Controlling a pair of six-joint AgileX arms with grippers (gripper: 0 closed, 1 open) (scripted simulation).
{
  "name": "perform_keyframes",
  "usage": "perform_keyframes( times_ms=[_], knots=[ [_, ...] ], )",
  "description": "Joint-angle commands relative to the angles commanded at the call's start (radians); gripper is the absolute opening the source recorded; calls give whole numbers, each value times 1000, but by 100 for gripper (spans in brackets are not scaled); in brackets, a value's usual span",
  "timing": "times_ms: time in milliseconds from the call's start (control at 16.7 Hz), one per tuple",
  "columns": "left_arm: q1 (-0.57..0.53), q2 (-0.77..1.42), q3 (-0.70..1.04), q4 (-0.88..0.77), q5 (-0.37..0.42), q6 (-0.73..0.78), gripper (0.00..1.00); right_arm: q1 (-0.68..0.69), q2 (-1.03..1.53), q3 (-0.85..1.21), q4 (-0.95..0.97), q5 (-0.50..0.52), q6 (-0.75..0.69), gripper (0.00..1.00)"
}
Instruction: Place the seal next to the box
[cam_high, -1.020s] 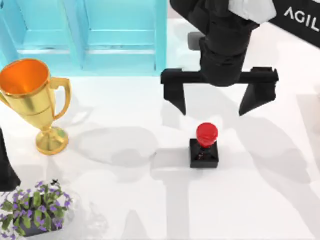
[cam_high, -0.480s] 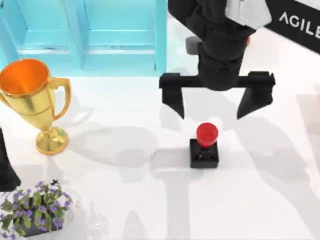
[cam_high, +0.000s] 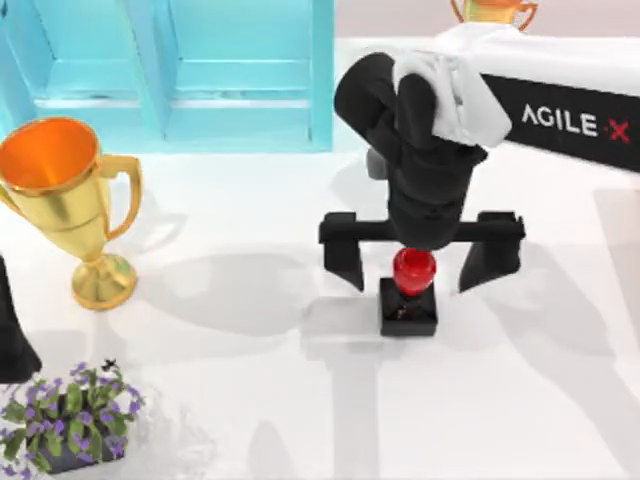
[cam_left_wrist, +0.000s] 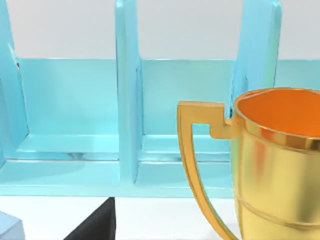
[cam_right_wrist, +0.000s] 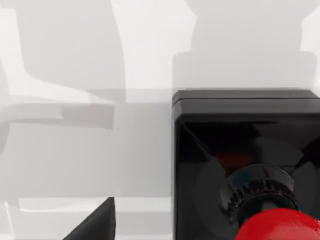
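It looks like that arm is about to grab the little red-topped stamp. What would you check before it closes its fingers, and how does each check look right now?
1. Right gripper open: ok, its fingers are spread wide.
2. Seal between the fingers: ok, the red knob sits midway between the two fingers in the top view.
3. Seal upright on the table: ok, black base flat, knob up.
4. Gripper low enough to grip: cannot tell; the arm covers the knob's upper part from above.
5. Nothing close by to bump: ok, the gold trophy and flower pot stand far to the left.
6. Drop spot beside the blue box: ok, bare table in front of it.
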Motion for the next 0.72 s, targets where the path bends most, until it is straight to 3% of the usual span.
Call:
perform_keyframes(
  times_ms=[300,720],
  knots=[
    [0,0,0,0,0,0,100,1,3,-18,19,0,1,100],
    [0,0,0,0,0,0,100,1,3,-18,19,0,1,47]
  ],
)
